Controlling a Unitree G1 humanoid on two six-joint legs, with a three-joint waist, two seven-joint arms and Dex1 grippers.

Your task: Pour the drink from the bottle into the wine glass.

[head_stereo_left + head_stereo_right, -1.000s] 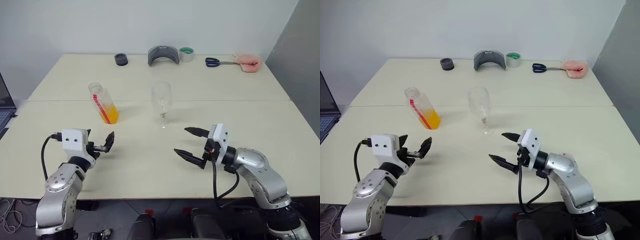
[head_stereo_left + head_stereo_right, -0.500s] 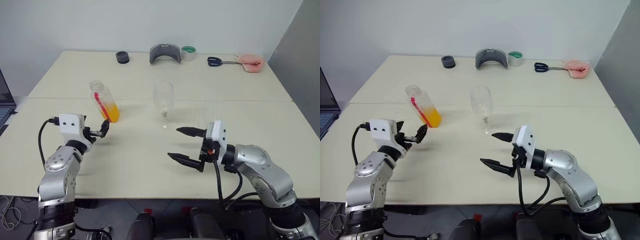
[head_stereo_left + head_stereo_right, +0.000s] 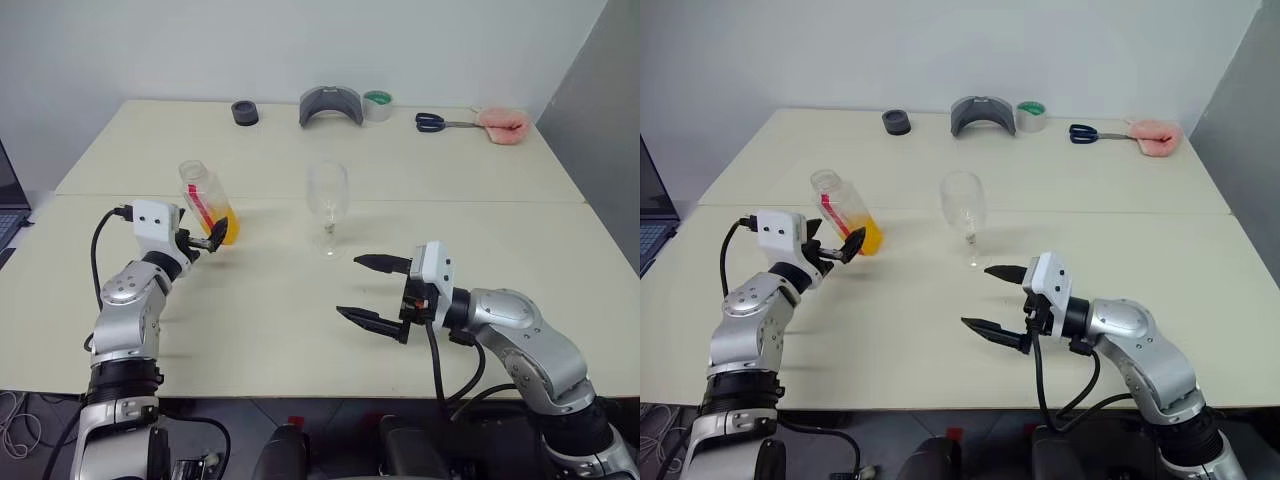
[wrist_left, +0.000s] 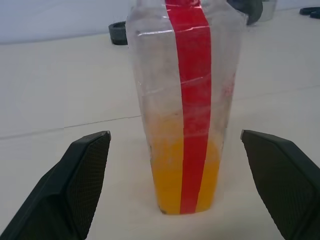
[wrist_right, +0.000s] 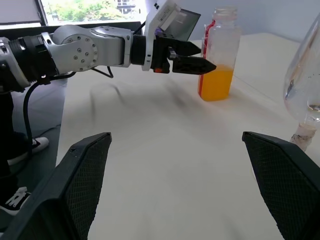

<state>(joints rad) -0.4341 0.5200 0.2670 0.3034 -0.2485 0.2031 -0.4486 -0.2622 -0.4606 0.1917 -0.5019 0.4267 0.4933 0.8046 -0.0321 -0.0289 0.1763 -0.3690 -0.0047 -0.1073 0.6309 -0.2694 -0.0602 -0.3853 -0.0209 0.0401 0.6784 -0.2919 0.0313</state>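
Orange-yellow drink [image 4: 182, 175] fills the lower part of the clear plastic bottle [image 3: 207, 203], which stands uncapped on the worktop [image 3: 300, 300], towards its left edge and about midway between the near and far edges. A red strip label [image 4: 192, 100] runs down its side. The empty wine glass [image 3: 327, 205] stands upright near the middle of the worktop, well apart from the bottle.

The step in hand is judged to be the approach to the bottle. The left gripper [image 3: 208, 238] is held level just short of the bottle, its jaws spread fully and nothing held; in the left wrist view the bottle is framed between the two fingers [image 4: 75, 175] without being touched. The right gripper [image 3: 372, 290] hovers over the near part of the worktop, in front of the glass, jaws likewise wide open and empty.

The next move is judged to call for a little more advance, so that the bottle body sits between the jaws, then a firm closing on it, since it is open at the top and a knock could spill it.

Compared with a second ago, the left gripper has been carried forward from the near left part of the worktop up to the bottle. The right gripper has barely shifted. Bottle and glass are unmoved.
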